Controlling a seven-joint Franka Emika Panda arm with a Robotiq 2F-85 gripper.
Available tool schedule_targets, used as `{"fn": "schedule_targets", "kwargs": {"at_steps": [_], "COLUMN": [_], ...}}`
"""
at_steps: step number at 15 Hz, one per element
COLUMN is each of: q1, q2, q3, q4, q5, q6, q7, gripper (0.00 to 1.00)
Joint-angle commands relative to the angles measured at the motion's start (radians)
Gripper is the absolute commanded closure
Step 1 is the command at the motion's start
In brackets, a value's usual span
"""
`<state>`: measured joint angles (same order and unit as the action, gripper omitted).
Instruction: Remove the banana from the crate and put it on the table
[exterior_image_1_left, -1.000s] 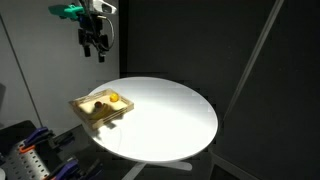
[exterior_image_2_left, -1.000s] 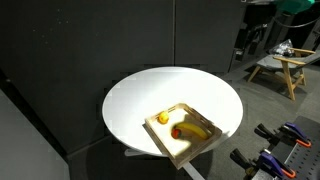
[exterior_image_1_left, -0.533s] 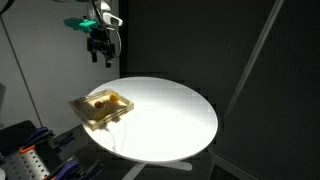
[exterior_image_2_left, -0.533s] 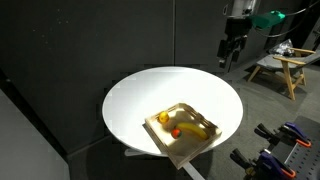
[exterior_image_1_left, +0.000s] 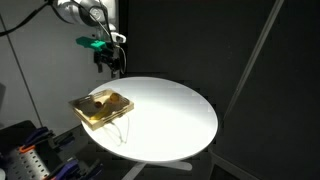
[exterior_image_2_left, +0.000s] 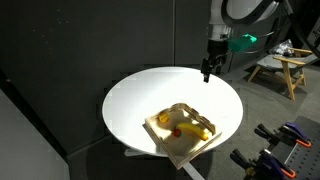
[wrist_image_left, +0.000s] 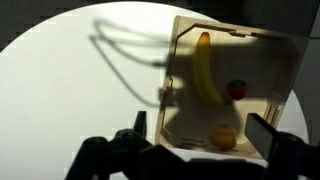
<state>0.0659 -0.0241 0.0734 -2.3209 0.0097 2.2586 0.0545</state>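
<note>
The pale tan crate sits on the round white table near its edge; it also shows in an exterior view and in the wrist view. The yellow banana lies in the crate, next to a small red fruit and a round orange fruit. The banana also shows in an exterior view. My gripper hangs in the air above the crate, apart from it, and is open and empty. It also shows in an exterior view and in the wrist view.
A dark curtain backs the table. A wooden armchair stands on the floor beyond it. Clamps and tools lie beside the table. The arm's shadow falls across the crate in the wrist view.
The arm has come down and moved in over the table, closer to the crate. The crate and the fruits have not moved.
</note>
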Motion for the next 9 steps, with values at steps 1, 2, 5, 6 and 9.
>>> {"fn": "schedule_targets", "kwargs": {"at_steps": [1,2,5,6,9], "q1": [0.013,0.017,0.029,0.032,0.045], "q2": [0.092,0.112,0.165,0.18,0.213], "q3": [0.009,0.01,0.013,0.014,0.009], "q4": [0.046,0.05,0.051,0.049,0.04], "q5": [-0.008,-0.009,-0.029,-0.04,-0.111], "q6": [0.042,0.052,0.082,0.091,0.127], "q7": [-0.011,-0.017,-0.039,-0.047,-0.035], "gripper": [0.0,0.0,0.0,0.0,0.0]}}
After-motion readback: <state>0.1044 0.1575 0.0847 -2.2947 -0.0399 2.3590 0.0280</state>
